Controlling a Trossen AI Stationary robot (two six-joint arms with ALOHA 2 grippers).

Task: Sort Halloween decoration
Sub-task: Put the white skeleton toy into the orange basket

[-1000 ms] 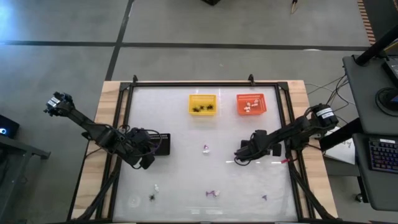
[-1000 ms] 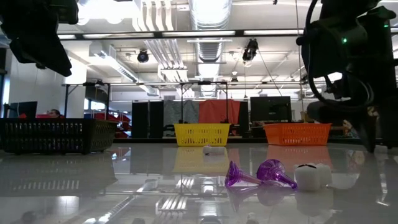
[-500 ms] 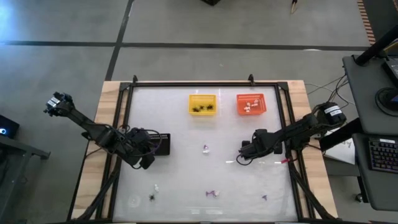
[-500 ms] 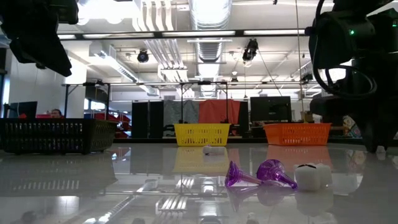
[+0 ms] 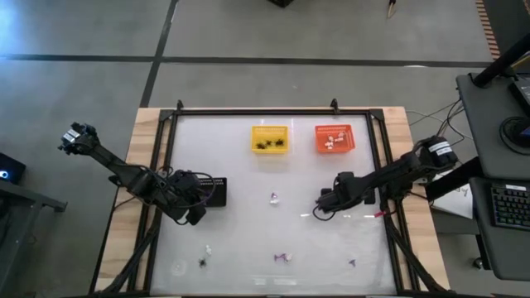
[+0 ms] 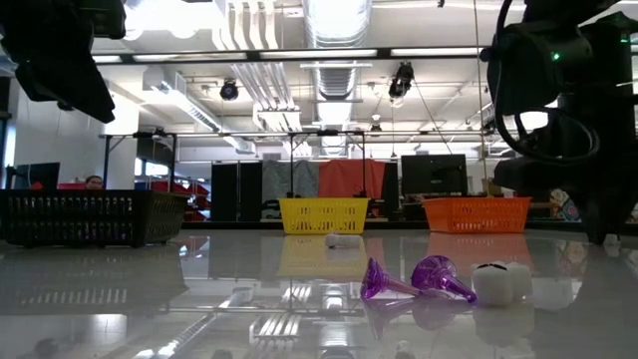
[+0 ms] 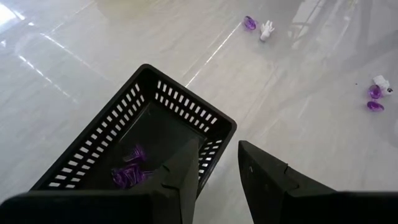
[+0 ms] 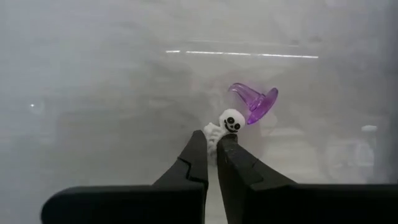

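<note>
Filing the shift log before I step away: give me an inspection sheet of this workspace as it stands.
Surface: glossy white table in a black frame.
Job's things: black trinkets in the yellow basket; white ones in the orange basket; purple ones in the black basket. Loose trinkets lie at mid-table and near the front edge.
Clutter: nothing seen.
Grippers: left gripper open beside the black basket's rim; right gripper nearly shut at a white skeleton, beside a purple witch hat; grip unclear.
Cables: loose cables off the right edge.
Surroundings: grey floor, desk with keyboard at right.
</note>
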